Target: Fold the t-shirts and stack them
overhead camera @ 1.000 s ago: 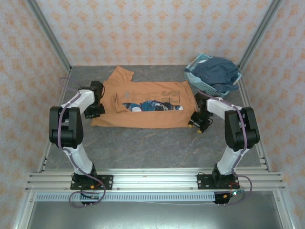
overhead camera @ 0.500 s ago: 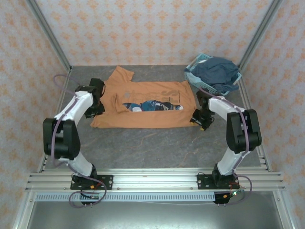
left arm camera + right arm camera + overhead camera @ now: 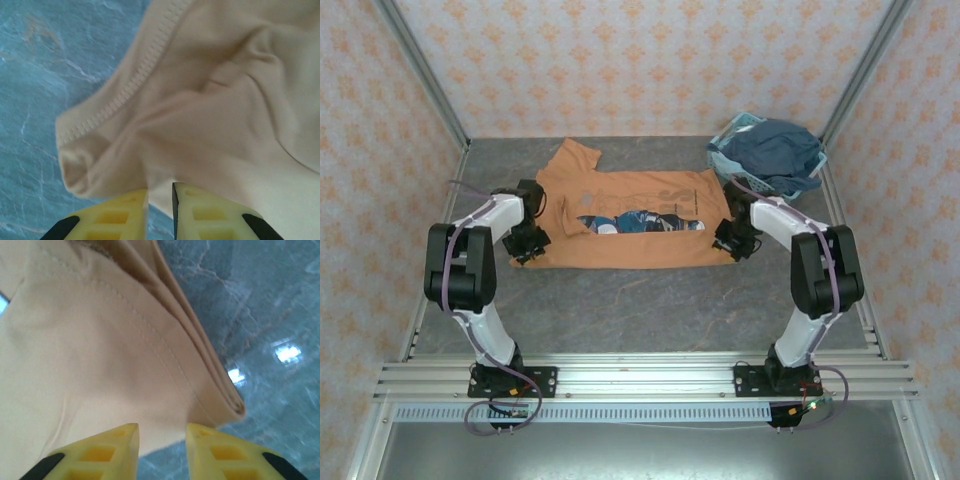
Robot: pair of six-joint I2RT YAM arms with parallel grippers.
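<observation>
An orange-tan t-shirt (image 3: 620, 250) lies flat across the middle of the table. Its blue-and-white print shows through a gap between folded flaps, and one sleeve points to the far left. My left gripper (image 3: 526, 245) is at the shirt's near-left corner. In the left wrist view it (image 3: 160, 192) is closing on a bunched fold of the t-shirt (image 3: 215, 100), with cloth running down between the yellow fingers. My right gripper (image 3: 732, 243) is at the near-right corner. In the right wrist view it (image 3: 162, 432) stands open, the layered hem of the t-shirt (image 3: 100, 350) between its fingers.
A light-blue lattice basket (image 3: 740, 176) holding dark blue clothes (image 3: 775, 150) stands at the far right, close behind the right arm. Bare grey marbled tabletop (image 3: 640, 300) stretches in front of the shirt. Metal frame posts and patterned walls enclose the table.
Both grippers have moved a little at the shirt's near corners. The left came forward and to the right at the left corner, and the right shifted toward the far side at the right corner.
</observation>
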